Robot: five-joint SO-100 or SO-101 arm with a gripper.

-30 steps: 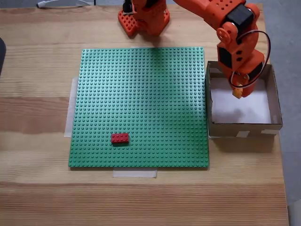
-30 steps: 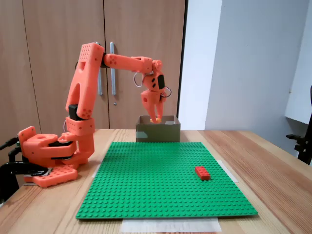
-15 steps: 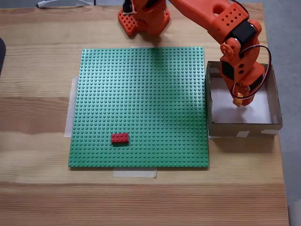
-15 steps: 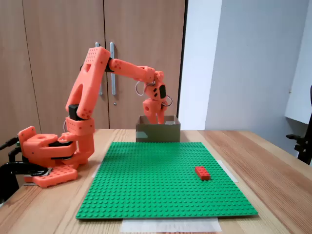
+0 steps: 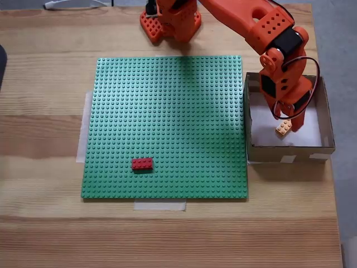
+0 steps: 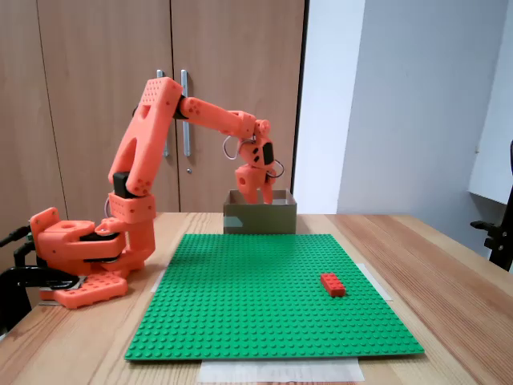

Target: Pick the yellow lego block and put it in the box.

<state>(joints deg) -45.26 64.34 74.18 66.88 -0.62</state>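
The yellow lego block (image 5: 284, 128) lies flat, studs up, on the white floor of the box (image 5: 290, 149), which stands at the right edge of the green baseplate in a fixed view. My gripper (image 5: 289, 119) hangs just above the block inside the box. It is open, with a finger on either side of the block and no grip on it. In the other fixed view the gripper (image 6: 255, 193) dips into the top of the box (image 6: 259, 219) at the far end of the table, and the box walls hide the block.
A red brick (image 5: 142, 163) sits on the green baseplate (image 5: 167, 100), toward its lower left in a fixed view. The arm's orange base (image 5: 170, 19) stands beyond the plate's far edge. The table's right edge runs close beside the box.
The gripper lowered into the box and opened. The yellow block left its fingers and now lies flat on the box floor.
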